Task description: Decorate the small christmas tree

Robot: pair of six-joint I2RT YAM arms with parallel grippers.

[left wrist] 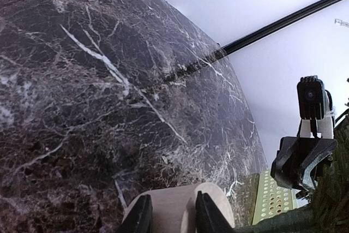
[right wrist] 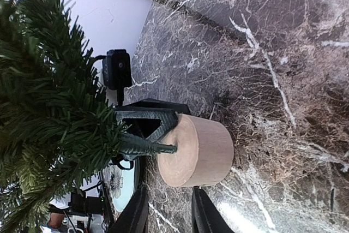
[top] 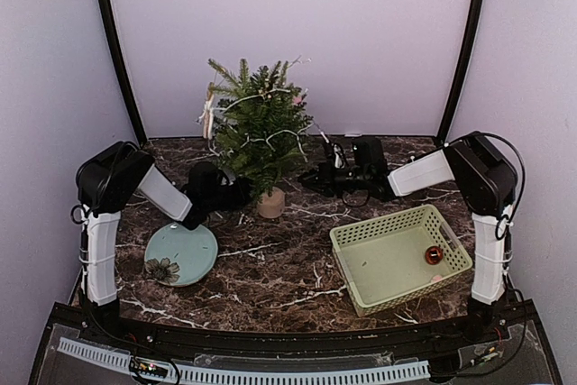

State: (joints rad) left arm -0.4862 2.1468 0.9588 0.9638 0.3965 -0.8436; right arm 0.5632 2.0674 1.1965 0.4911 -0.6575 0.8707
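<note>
Closely beside the small christmas tree (top: 260, 128): left tool (left wrist: 173, 217), right tool (right wrist: 168, 212), fingers apart.

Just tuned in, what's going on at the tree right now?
Both arms are low at the base of the small christmas tree. The left pincer and the right pincer are open on either side of its pot, holding nothing. A white string is draped on the branches. One red bauble lies in the green basket.
</note>
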